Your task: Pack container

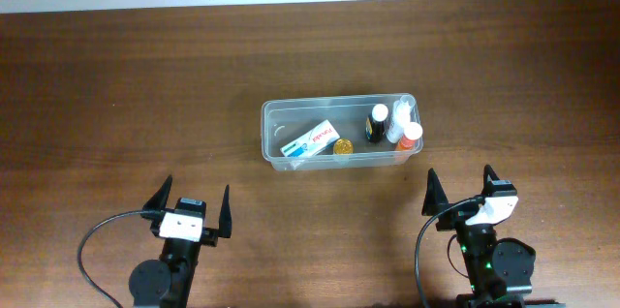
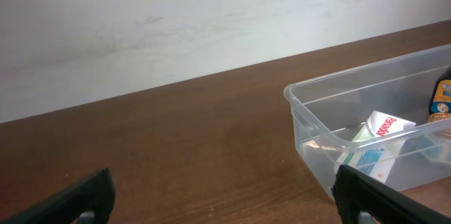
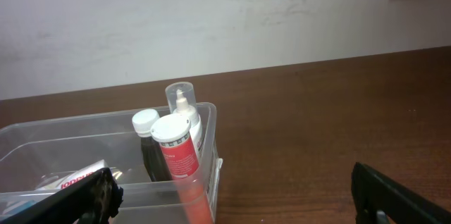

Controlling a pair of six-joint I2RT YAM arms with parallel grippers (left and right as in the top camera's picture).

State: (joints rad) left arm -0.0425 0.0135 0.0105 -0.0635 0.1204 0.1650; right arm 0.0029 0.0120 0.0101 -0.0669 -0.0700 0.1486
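The container (image 1: 264, 132) sits mid-frame, box (image 1: 310, 141) and bottles (image 1: 411, 137) inside — packing looks done. Left claw (image 1: 197, 194) and right claw (image 1: 460, 178) gape wide, empty, along the bottom edge — parked clear, I judge.

Clear tub (image 3: 42, 134) mid-table (image 3: 317, 104) — 3 bottles stand in its right end: red bottle (image 3: 180, 164), dark bottle (image 3: 149, 155), clear-cap bottle (image 3: 184, 108). Box (image 3: 81, 177) inside at left. R gripper (image 3: 232, 185) — jaws wide, empty.

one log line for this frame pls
left claw open, empty | right claw open, empty | container: box, bottles inside
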